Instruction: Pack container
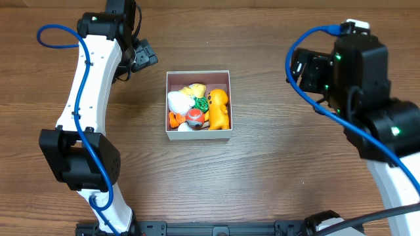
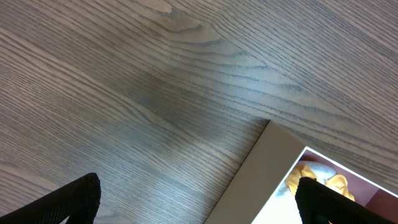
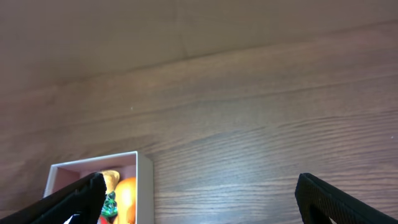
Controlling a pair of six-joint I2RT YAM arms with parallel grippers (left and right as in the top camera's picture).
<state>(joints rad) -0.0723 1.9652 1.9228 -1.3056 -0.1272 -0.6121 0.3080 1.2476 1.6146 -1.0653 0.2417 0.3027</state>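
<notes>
The container (image 1: 197, 136), a shallow square box with white walls, sits mid-table. It holds several toys: an orange figure (image 1: 218, 108), a white one (image 1: 177, 100), a yellow one (image 1: 195, 90) and a red-and-grey ball (image 1: 195, 118). My left gripper (image 1: 142, 56) hangs open off the box's far-left corner, apart from it. In the left wrist view this gripper (image 2: 199, 208) spans bare wood and the container's corner (image 2: 261, 177). My right gripper (image 1: 296, 71) stands open well to the right. In the right wrist view it (image 3: 202, 202) is empty, with the container (image 3: 145, 180) and the orange figure (image 3: 126, 196) by its left finger.
The wooden table (image 1: 275, 164) runs all round the box. The left arm's white link and blue cable (image 1: 82, 98) stretch along the left side. The right arm's black body (image 1: 367, 98) fills the right edge. A black rail (image 1: 216, 228) lines the near edge.
</notes>
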